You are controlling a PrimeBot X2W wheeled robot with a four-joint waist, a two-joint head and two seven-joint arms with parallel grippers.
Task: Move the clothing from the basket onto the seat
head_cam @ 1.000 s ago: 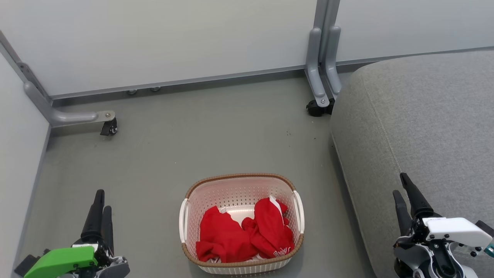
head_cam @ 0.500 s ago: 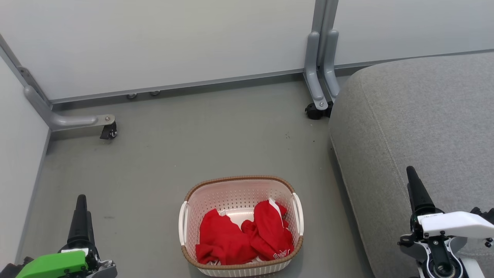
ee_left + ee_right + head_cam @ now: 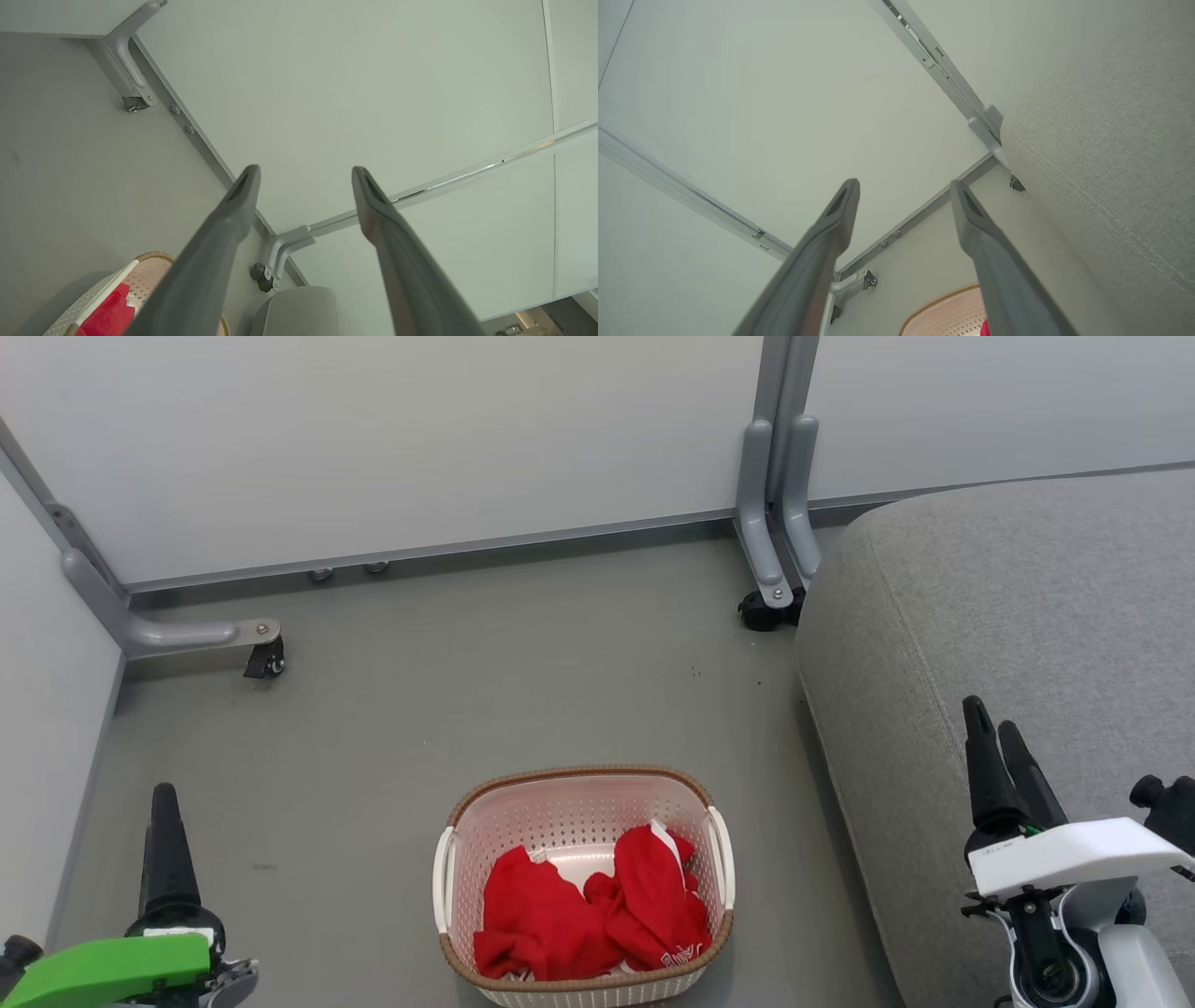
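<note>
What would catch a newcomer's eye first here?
The bright red clothing heaped in the cream basket, low centre in the head view. Then the big grey seat to its right. The left gripper and right gripper stand open and empty at either side.

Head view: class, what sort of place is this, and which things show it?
Probably a staged indoor test bay: pale partition panels on caster feet enclose a grey floor, holding a grey upholstered seat and a basket of red clothing.
</note>
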